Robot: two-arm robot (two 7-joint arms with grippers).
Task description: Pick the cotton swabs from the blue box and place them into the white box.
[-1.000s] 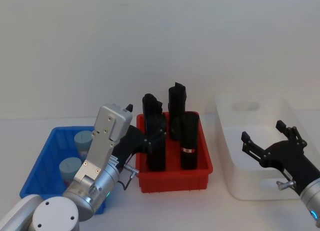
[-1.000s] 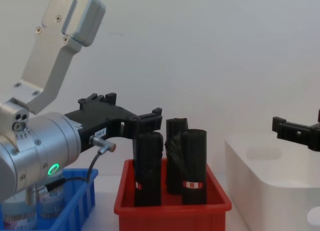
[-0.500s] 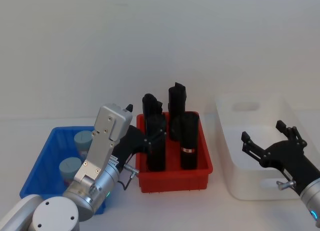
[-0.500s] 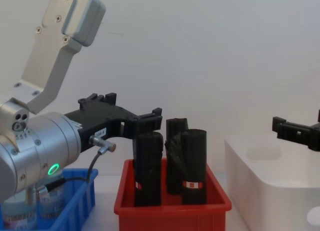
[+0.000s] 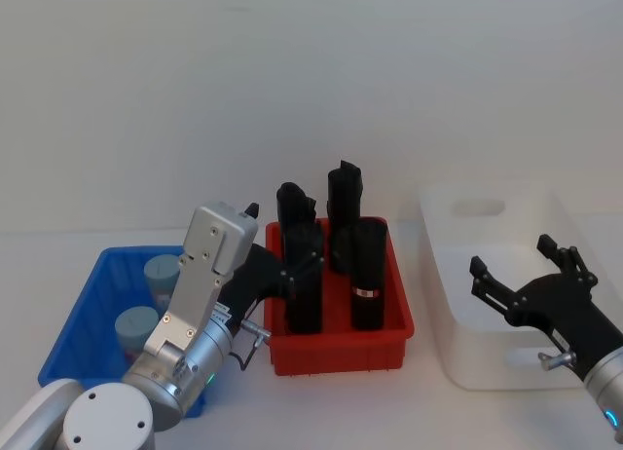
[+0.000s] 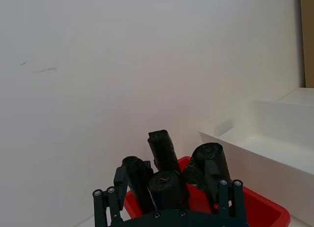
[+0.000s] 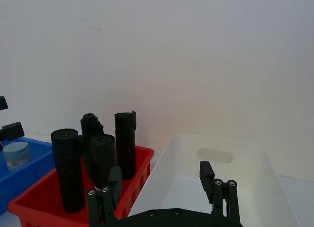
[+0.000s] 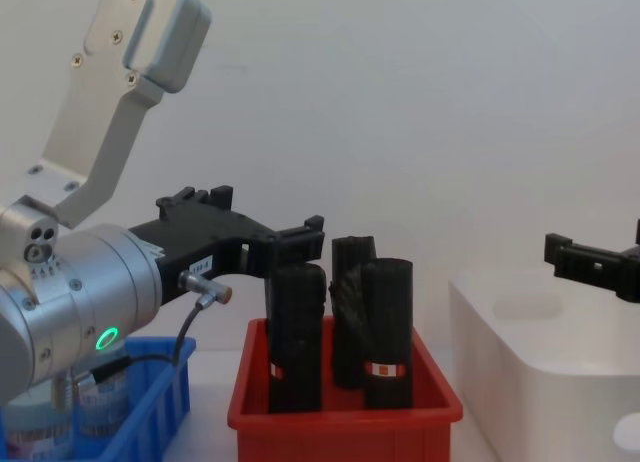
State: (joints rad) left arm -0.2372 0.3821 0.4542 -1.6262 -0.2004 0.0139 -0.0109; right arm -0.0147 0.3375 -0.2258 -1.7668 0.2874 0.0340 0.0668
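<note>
Two cotton swabs (image 5: 136, 324) in blue box (image 5: 73, 318), labels seemingly printed but illegible; left gripper (image 6: 166, 174), right gripper (image 7: 160, 172) fingers spread, empty.

Blue box (image 5: 76, 314): low, bright blue bin with ribbed sides and an open top. It sits flat at the worktop's left side, toward the front edge.
Cotton swabs (image 5: 163, 271): two small round jars with flat grey-blue lids and clear bodies with a printed band. Both stand upright inside the blue box.
Far jar (image 5: 163, 271): by the box's far wall.
Near jar (image 5: 136, 325): closer to the box's front, apart from the far jar.
White box (image 5: 438, 265): milky translucent bin with rounded corners and an oval handle slot in its far wall. It is taller than the blue box and stands at the worktop's right side, well apart from it.
</note>
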